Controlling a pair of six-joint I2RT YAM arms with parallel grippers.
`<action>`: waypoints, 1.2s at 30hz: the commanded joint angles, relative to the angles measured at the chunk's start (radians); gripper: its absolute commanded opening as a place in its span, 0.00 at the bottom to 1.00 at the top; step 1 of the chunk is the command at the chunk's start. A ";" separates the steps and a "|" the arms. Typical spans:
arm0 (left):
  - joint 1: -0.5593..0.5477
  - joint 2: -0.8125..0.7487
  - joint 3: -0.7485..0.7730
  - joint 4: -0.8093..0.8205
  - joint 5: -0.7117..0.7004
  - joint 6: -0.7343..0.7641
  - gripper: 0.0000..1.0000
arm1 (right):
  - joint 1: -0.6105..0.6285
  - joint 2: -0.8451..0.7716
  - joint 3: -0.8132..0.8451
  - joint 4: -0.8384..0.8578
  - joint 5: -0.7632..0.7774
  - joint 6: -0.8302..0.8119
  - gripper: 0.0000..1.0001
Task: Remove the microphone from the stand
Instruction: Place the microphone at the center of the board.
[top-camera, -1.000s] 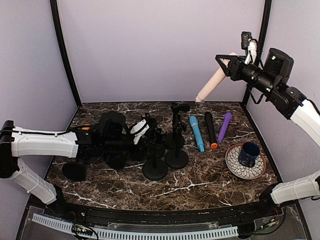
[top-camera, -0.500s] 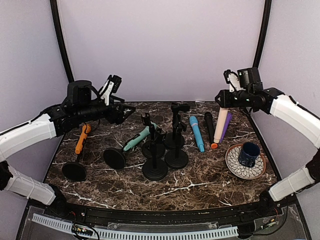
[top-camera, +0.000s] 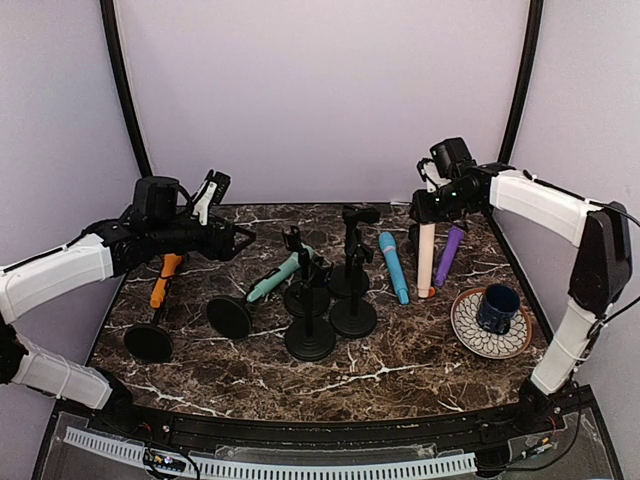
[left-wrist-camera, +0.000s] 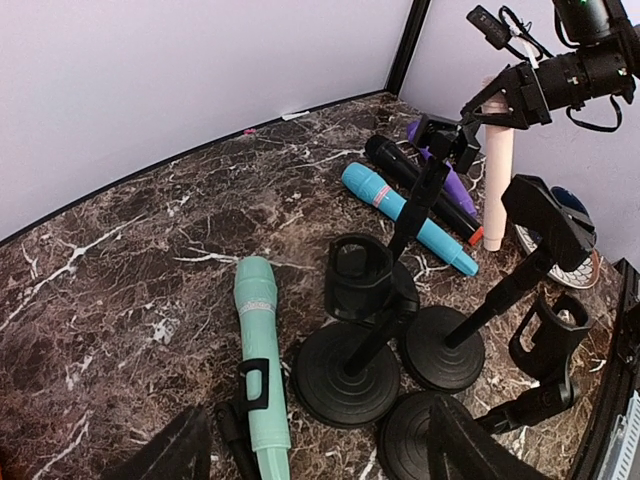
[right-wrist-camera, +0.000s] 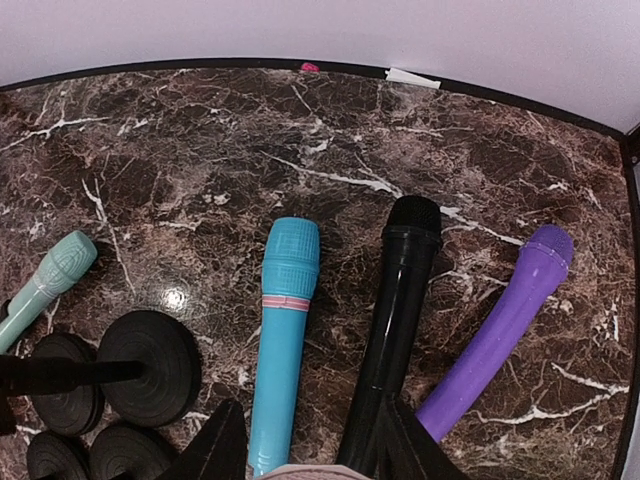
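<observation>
1. The right end effector (top-camera: 427, 215) is clamped on the top of a pale pink cylindrical microphone (top-camera: 426, 260), holding it nearly upright.
2. Its lower end is down among a blue microphone (top-camera: 394, 268), a black microphone (right-wrist-camera: 395, 300) and a purple microphone (top-camera: 449, 255) lying on the dark marbled worktop (top-camera: 400, 360).
3. The left end effector (top-camera: 238, 238) hangs above the worktop's far left, fingers apart and holding nothing.
4. A teal microphone (top-camera: 278, 274) lies clipped in a tipped black stand (top-camera: 229, 316).
5. An orange microphone (top-camera: 161, 282) sits in another tipped stand (top-camera: 148, 342).
6. Several black round-based stands (top-camera: 311, 335) stand upright at centre.
</observation>
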 joint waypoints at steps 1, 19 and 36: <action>0.005 -0.021 -0.053 0.030 0.000 0.031 0.76 | 0.017 0.074 0.102 -0.028 0.059 0.017 0.10; 0.004 -0.049 -0.088 0.019 -0.073 0.086 0.74 | 0.025 0.504 0.430 0.031 0.143 0.051 0.28; 0.004 -0.001 -0.077 0.008 -0.039 0.076 0.74 | 0.022 0.616 0.369 0.173 0.139 0.088 0.45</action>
